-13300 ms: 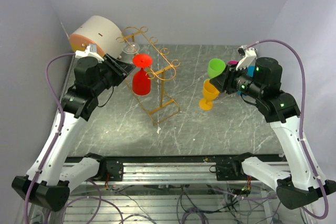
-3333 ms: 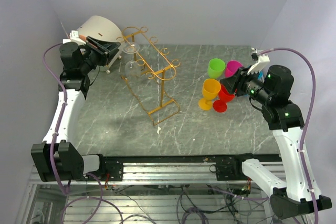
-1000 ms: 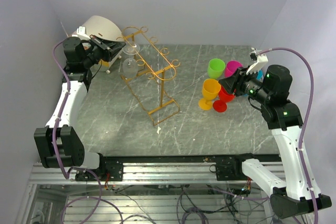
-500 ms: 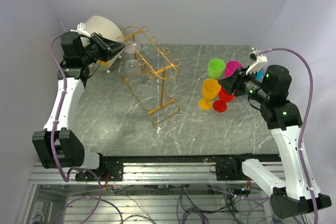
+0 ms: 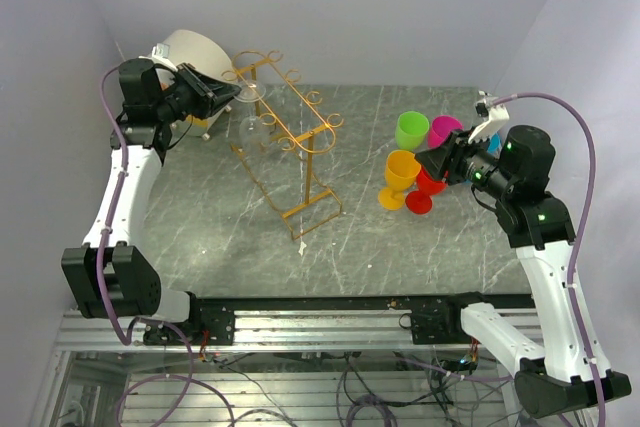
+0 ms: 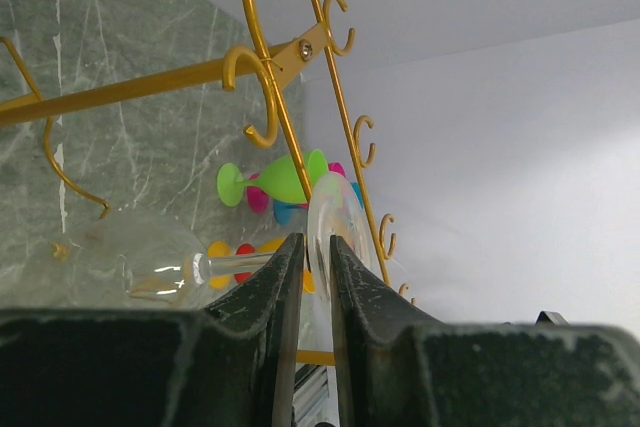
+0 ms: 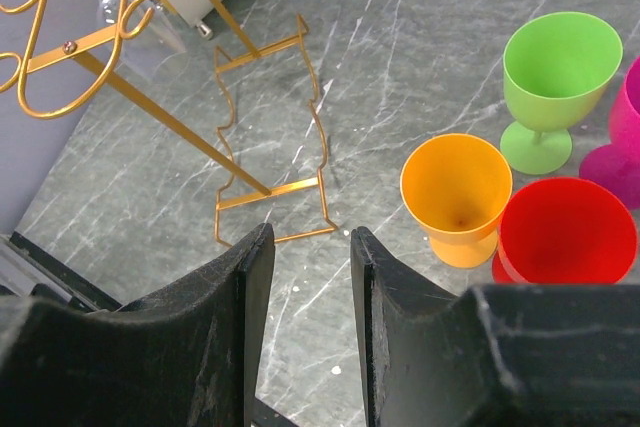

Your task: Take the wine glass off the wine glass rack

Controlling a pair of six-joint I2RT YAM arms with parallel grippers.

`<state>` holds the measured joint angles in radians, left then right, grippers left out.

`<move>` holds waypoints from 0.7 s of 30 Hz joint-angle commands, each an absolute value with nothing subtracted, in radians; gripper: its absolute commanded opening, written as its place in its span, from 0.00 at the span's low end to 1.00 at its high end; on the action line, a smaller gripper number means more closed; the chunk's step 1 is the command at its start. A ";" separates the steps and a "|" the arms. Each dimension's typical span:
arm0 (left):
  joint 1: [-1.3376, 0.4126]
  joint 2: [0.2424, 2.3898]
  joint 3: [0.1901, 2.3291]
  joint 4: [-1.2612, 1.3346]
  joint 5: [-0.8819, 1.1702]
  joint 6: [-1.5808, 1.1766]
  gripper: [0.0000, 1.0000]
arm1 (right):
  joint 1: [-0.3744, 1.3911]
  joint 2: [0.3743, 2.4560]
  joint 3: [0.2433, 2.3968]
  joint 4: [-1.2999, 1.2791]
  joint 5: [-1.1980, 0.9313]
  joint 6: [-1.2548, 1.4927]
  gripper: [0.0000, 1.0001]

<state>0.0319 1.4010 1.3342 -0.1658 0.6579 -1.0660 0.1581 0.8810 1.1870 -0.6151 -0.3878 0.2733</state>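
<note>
By wine glass (image 6: pixel 338 219), left tool (image 6: pixel 316 252) newly parted

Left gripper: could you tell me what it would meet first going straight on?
Most likely the wine glass, whose round foot sits right at its jaws on the rack; depth is unclear.

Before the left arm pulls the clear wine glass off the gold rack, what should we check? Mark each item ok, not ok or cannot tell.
1. Left claw straddles the wine glass foot: ok.
2. Firm grip on the foot: cannot tell.
3. Glass hangs on the wine glass rack: ok.
4. Right claw open, empty: ok.
5. Orange cup stands apart from the rack: ok.
</note>
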 commanded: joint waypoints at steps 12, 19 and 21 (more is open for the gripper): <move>0.018 1.401 1.390 -0.183 0.680 -1.062 0.07 | 0.153 0.860 1.173 -0.590 -0.391 0.278 0.37; 0.018 1.370 1.381 -0.158 0.678 -1.110 0.07 | 0.153 0.861 1.177 -0.590 -0.387 0.275 0.37; 0.018 1.353 1.368 -0.140 0.666 -1.132 0.07 | 0.153 0.863 1.178 -0.591 -0.388 0.275 0.37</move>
